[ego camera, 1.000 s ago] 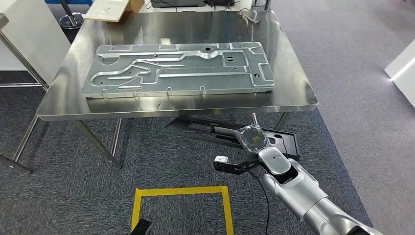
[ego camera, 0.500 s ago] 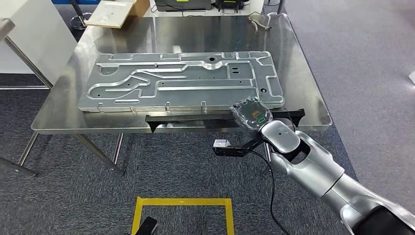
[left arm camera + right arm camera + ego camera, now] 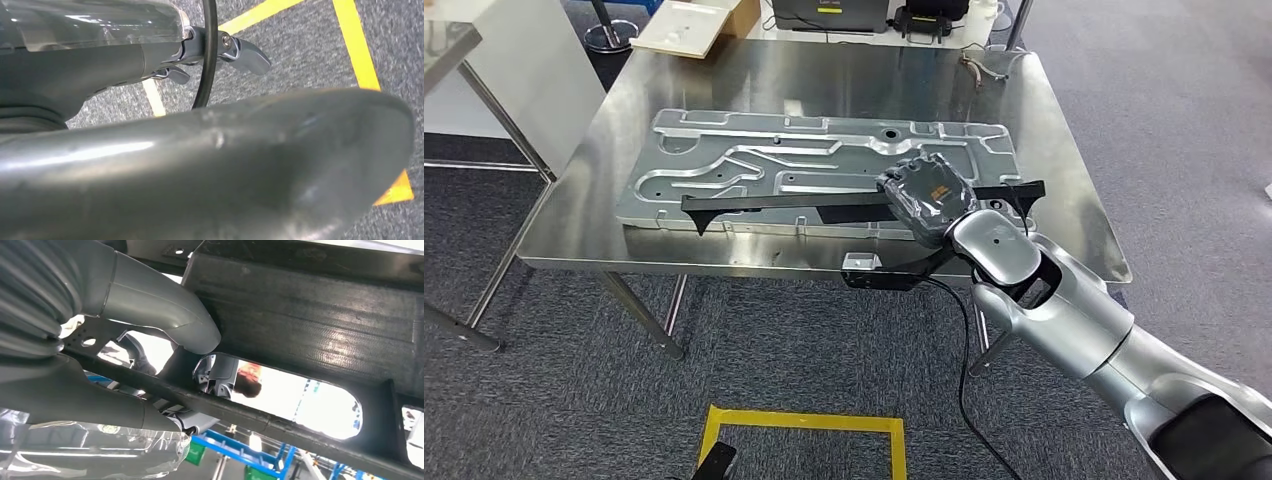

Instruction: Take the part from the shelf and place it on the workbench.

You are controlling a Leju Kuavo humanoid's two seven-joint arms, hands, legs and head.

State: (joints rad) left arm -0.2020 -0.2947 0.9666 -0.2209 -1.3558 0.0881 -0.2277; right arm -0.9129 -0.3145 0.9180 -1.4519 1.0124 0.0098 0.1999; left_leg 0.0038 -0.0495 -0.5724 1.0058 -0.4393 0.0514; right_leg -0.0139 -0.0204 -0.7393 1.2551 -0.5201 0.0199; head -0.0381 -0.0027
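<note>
Part (image 3: 804, 203): long black frame, held above the workbench (image 3: 1064, 190).
Right hand (image 3: 927, 195): we clasp its right end.
Axis: runs leftward across the grey plate (image 3: 754, 165).
Left hand (image 3: 200, 165): hanging; grip unclear.

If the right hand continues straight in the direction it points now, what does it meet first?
Probably the grey metal plate on the steel workbench. The right hand, holding the black part, points across it, though its height above is unclear.

The right hand (image 3: 927, 198) (plastic-wrapped) hides its fingers and the black part's (image 3: 784, 203) middle.
</note>
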